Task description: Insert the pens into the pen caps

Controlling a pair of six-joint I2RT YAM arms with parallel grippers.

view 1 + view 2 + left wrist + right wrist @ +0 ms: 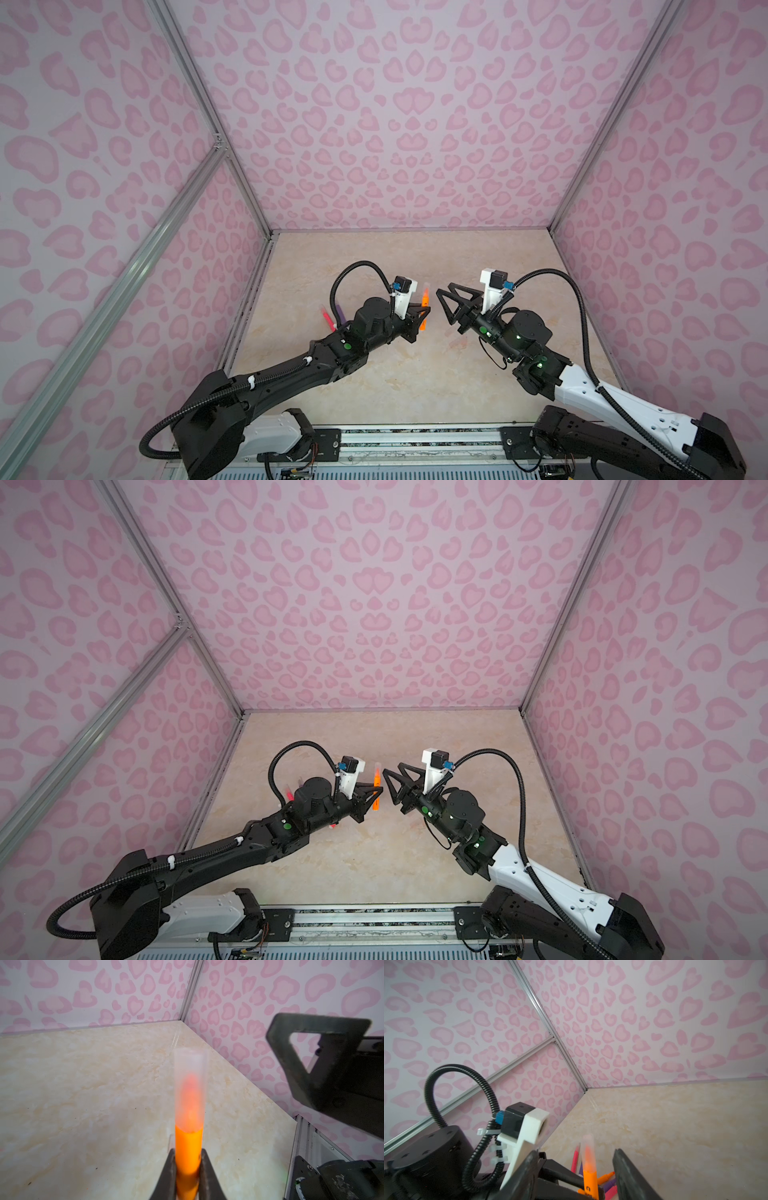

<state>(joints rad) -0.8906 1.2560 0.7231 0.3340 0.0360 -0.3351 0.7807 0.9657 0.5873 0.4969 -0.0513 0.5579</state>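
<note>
The left gripper clamps the orange pen by its barrel, tip up above the table, probably so the clear cap, sitting over the tip, seats straight. The right gripper points toward it, level, fingers apart and empty, just beside the cap

A beige, marble-patterned worktop is walled on three sides by panels printed with pink heart-like blotches — aluminium struts run up its back corners, one more slanting across the left panel. A metal rail lines its near edge; dark specks dot the surface.
</note>
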